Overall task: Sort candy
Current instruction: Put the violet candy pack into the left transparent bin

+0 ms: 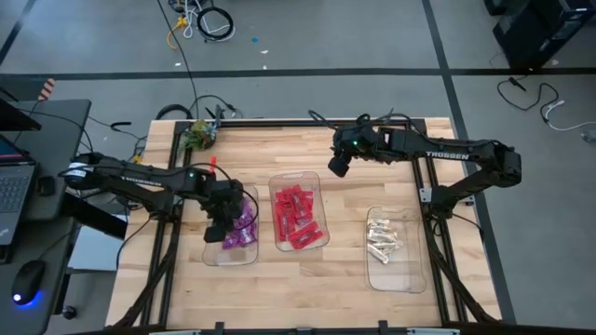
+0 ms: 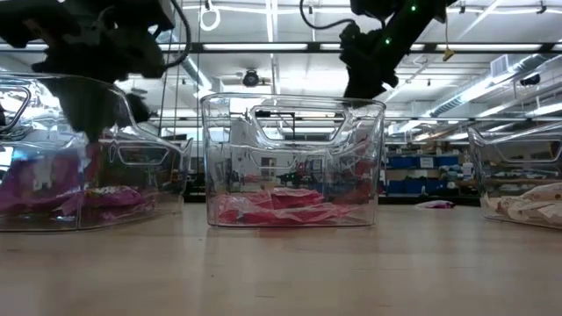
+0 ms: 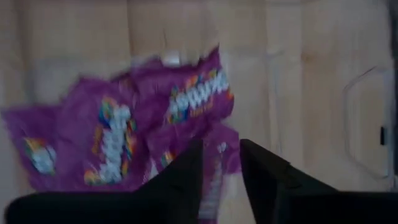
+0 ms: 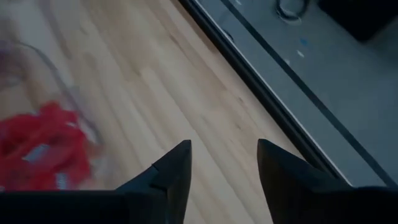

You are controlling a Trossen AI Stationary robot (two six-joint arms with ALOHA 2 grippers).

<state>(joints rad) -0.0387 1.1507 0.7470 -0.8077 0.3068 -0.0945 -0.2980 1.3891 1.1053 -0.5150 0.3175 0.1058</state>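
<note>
Bare table [image 1: 345,265] between bins (walls block).

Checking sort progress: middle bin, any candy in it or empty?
Not empty. The middle bin holds a pile of red packets; the low view shows them only along its bottom.

Two dark jointed arms, white TROSSEN lettering on the right, small green lights, seemingly matte black fingers

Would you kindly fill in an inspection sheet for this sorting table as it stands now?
Surface: wooden table, no loose candy seen.
Job's things: purple packets, red packets and cream pieces, each kind in its own clear bin.
Clutter: a small green item at the far left corner.
Grippers: left gripper over the purple bin, open; right gripper raised beyond the red bin, open, empty.
Cables: loose leads on the floor.
Surroundings: a laptop and a mouse on a side desk.
</note>
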